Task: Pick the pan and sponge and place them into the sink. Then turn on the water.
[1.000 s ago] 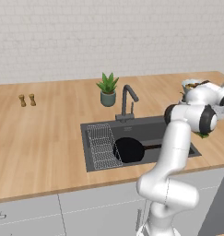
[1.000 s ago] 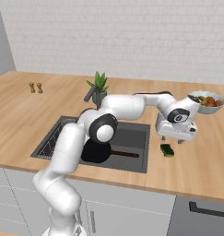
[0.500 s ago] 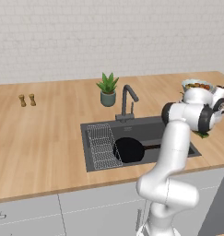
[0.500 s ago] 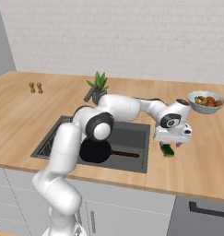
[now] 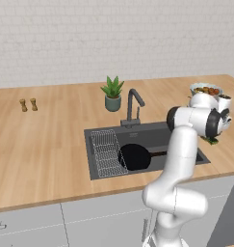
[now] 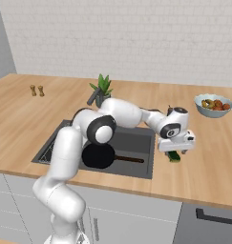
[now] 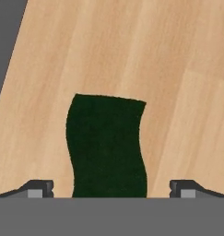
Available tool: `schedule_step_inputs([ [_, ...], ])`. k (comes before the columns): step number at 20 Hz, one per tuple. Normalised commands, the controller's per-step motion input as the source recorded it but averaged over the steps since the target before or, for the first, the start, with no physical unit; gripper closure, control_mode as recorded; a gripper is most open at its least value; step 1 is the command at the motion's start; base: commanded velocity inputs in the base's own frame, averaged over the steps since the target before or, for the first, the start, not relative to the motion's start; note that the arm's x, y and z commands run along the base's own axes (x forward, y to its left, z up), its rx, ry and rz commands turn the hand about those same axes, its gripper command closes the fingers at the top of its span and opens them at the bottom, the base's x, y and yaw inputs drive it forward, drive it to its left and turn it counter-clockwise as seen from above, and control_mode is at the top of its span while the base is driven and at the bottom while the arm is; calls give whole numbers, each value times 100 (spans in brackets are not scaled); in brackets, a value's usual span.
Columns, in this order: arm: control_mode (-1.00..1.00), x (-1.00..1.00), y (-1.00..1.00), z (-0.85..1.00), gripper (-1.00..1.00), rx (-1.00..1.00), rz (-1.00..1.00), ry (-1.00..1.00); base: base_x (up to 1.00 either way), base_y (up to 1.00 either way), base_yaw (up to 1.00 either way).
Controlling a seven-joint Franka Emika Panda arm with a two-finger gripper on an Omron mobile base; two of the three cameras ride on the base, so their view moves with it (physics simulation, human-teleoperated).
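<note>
Hovering just above the sponge [image 7: 107,145] on the counter right of the sink [image 6: 136,138], the gripper [image 7: 111,188] has its fingertips spread wide either side of it.

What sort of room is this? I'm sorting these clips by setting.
A simulated kitchen, most likely: a wooden counter holds a recessed sink with a gooseneck faucet, a pan lies in the basin, and a fruit bowl stands nearby.

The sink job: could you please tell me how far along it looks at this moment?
Done: the pan lies in the sink. In hand: the open gripper is right above the sponge, which lies on the counter, not yet gripped. Left: sponge into the sink, then the faucet.
</note>
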Motion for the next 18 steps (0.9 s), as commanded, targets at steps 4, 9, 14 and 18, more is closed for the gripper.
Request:
schedule_step_inputs([
  [4, -100, 0, 8, -5, -100, 0, 3, 0, 0, 0, 0],
  [9, -100, 11, 0, -21, -100, 1, 0, 1, 0, 0, 0],
  [14, -100, 30, -12, -25, -100, 0, 0, 4, 0, 0, 0],
  [18, -100, 45, -34, -25, -100, 0, 0, 1, 0, 0, 0],
])
